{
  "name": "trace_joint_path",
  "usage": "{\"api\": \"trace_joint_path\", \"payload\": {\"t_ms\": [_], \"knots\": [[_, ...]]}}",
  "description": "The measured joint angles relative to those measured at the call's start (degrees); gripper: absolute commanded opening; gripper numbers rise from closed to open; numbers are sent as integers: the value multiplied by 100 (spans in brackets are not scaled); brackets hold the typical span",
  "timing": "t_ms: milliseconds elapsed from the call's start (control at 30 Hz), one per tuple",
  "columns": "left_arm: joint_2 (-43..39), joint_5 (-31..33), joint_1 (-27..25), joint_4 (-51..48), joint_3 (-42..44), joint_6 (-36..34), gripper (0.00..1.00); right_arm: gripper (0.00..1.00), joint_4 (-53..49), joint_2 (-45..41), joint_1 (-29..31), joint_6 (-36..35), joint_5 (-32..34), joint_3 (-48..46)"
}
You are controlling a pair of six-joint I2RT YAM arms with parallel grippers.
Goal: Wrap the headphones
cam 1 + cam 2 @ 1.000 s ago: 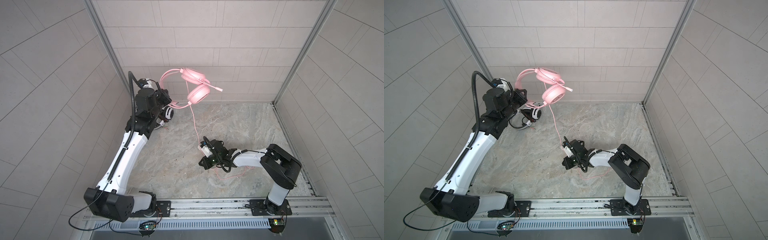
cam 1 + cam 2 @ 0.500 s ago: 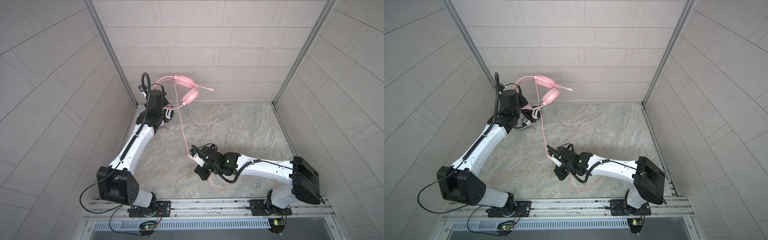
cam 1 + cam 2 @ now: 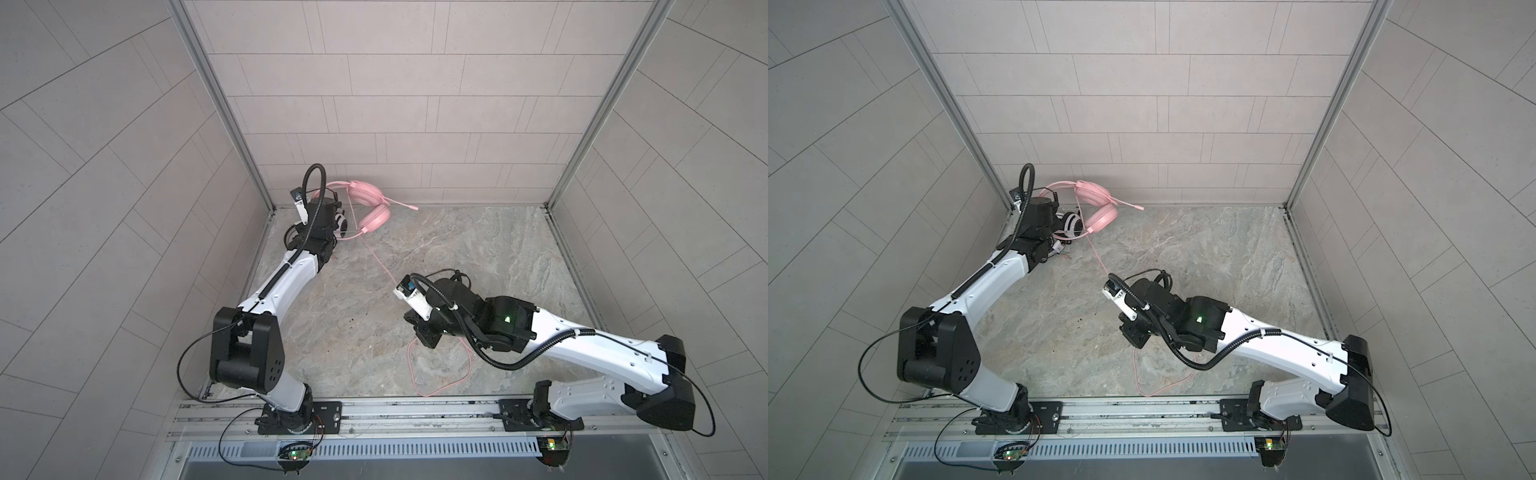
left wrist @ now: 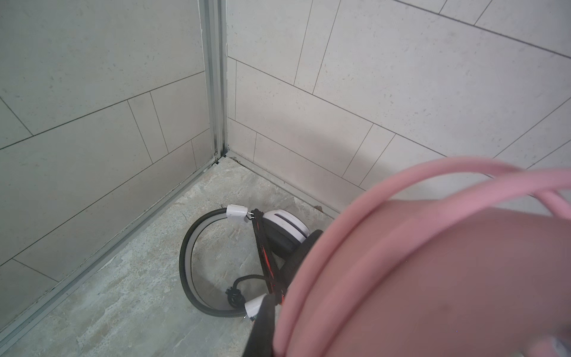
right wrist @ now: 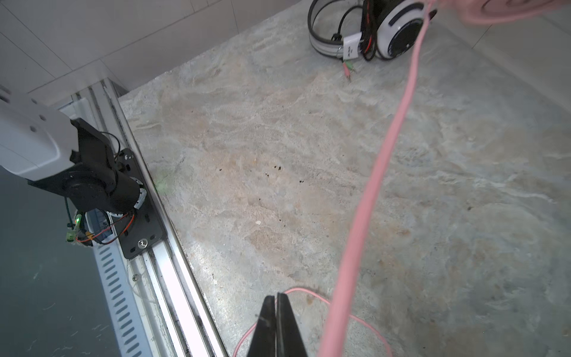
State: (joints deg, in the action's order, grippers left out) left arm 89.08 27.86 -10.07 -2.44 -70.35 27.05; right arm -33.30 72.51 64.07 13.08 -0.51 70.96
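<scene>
Smooth plastic pink headset (image 3: pixel 376 216), matt flr (image 3: pixel 457 257)

A marbled grey-beige stone surface (image 3: pixel 478 257) is enclosed on three sides by pale tiled walls (image 3: pixel 374 104); the rear corners are edged with aluminium posts (image 3: pixel 222 104); small dark specks (image 5: pixel 278 167) are scattered near its middle — an aluminium rail (image 3: pixel 415 411) is laid along the front edge, with a slotted white strip (image 3: pixel 415 451) just beyond it.
</scene>
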Motion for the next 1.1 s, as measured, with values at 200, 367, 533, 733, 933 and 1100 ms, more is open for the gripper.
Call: {"api": "trace_joint_path", "payload": {"t_ms": [200, 367, 533, 733, 933, 1100], "knots": [[-107, 142, -136, 109, 321, -122, 0, 0, -177, 0, 0, -308, 273, 557], [-181, 219, -387, 120, 511, -431, 0, 0, -345, 4, 0, -579, 459, 1036], [-393, 417, -765, 133, 675, -820, 0, 0, -479, 55, 0, -907, 758, 1475], [-542, 787, -1316, 177, 699, -1515, 0, 0, -612, 59, -146, -1241, 1086, 1751], [-560, 588, -1679, 92, 699, -1991, 0, 0, -708, 22, -540, -1464, 1233, 1873], [-758, 199, -1860, -136, 699, -2240, 0, 0, -726, -52, -922, -1576, 1233, 1950]]}}
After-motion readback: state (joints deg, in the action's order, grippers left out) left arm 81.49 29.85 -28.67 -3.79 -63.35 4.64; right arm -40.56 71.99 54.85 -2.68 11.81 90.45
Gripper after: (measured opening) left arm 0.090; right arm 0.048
